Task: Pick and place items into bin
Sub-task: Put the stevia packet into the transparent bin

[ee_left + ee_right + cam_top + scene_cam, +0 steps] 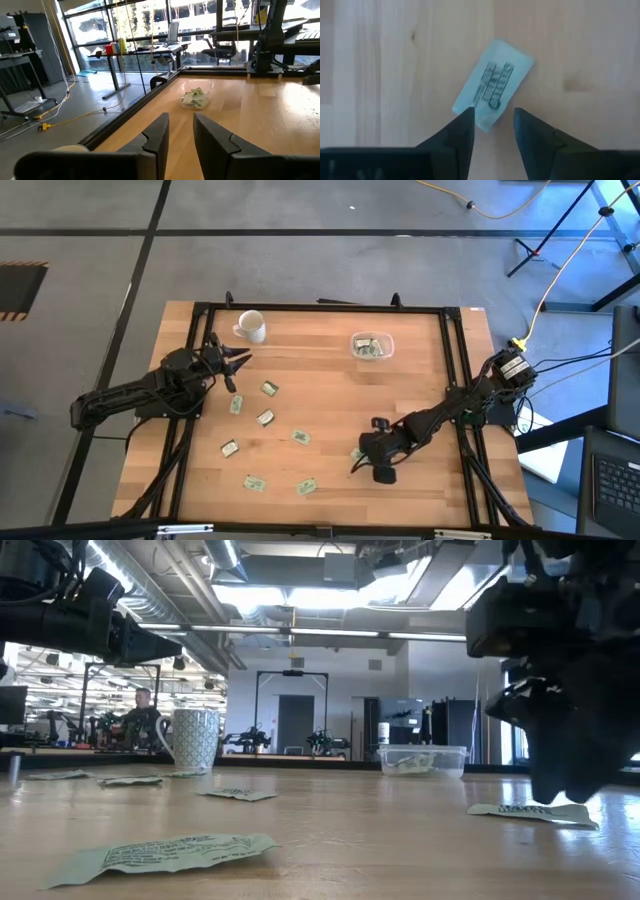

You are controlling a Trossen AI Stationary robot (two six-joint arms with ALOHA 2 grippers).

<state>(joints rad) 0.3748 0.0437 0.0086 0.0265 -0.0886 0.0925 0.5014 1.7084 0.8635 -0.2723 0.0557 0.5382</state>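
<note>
Several pale green and white packets lie flat on the wooden table, among them one (268, 388), one (300, 437) and one (254, 482). The clear bin (372, 346) stands near the far edge with a few packets inside; it also shows in the left wrist view (196, 95). My right gripper (362, 461) points down, open, over a packet (492, 85) near the table's right side. Its fingers (462, 131) stand on either side of the packet's near end, and I see no touch. My left gripper (236, 366) hovers open beside the white mug (250, 326).
The white mug stands at the far left of the table (195, 738). A dark metal frame (320, 308) runs round the table's edges. Bare wood lies between the bin and the scattered packets. A nearer packet (170, 853) lies close to the near edge.
</note>
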